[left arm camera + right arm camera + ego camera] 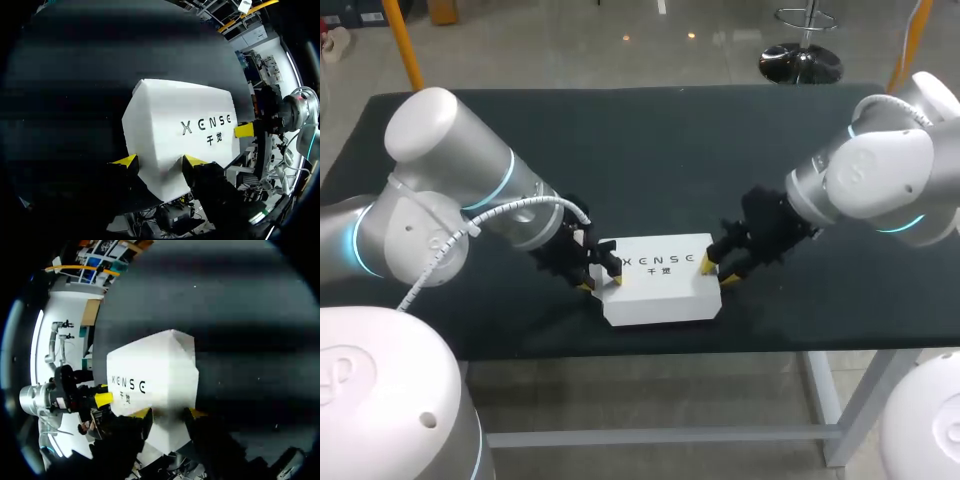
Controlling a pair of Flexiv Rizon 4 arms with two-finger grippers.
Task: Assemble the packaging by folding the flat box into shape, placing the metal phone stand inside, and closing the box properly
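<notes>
1. Rectangular table with a dark matte cloth top (650, 140): it runs across almost the whole scene from left to right, and its far edge and near edge are both in view.
2. White metal table frame: one upright leg (842, 405) stands under the near right corner. A horizontal crossbar (650, 436) runs left from the leg, below the near edge.
3. Both wrist views show the same dark top (75, 100) (240, 315) as a plain, unmarked surface.
</notes>
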